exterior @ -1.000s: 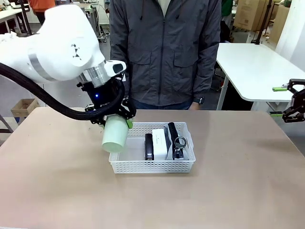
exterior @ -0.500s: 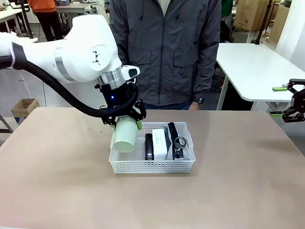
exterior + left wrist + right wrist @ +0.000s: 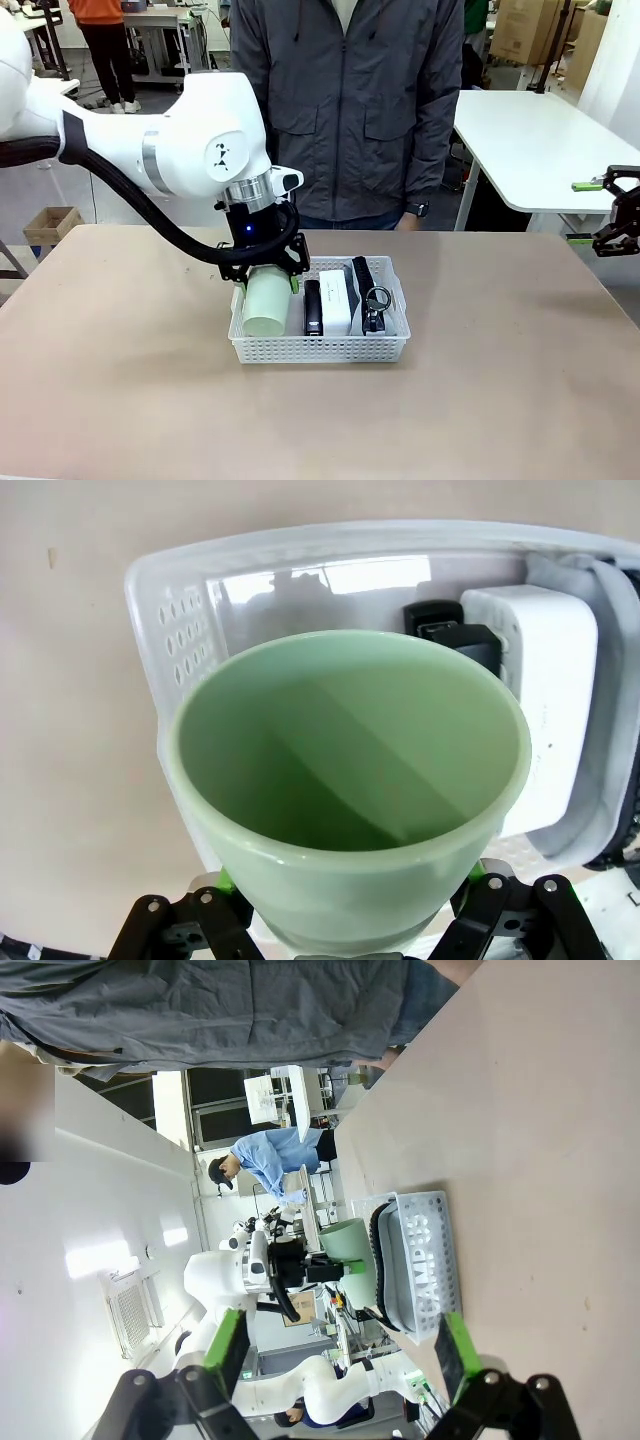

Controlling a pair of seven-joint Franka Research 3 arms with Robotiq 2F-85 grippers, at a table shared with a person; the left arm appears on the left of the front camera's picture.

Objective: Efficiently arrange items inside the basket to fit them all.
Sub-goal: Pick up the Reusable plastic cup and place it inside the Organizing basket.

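My left gripper [image 3: 266,274] is shut on the pale green cup [image 3: 264,303], which hangs mouth-up and tilted in the left end of the white basket [image 3: 320,348]. In the left wrist view the cup [image 3: 350,780] faces the camera with its open mouth, and the basket's bare floor [image 3: 250,600] lies beyond it. A black stapler [image 3: 313,307], a white block [image 3: 336,298] and a grey pouch [image 3: 372,291] with a ring pull lie side by side in the basket's right half. My right gripper [image 3: 584,213] hovers open at the table's far right edge, holding nothing.
A person in a dark grey jacket [image 3: 345,110] stands at the far side, just behind the basket. A white table [image 3: 540,140] stands at the back right. Bare tabletop [image 3: 480,400] surrounds the basket.
My left arm has carried the cup rightward and down, from beside the basket's left edge into its left end. The right arm has not moved.
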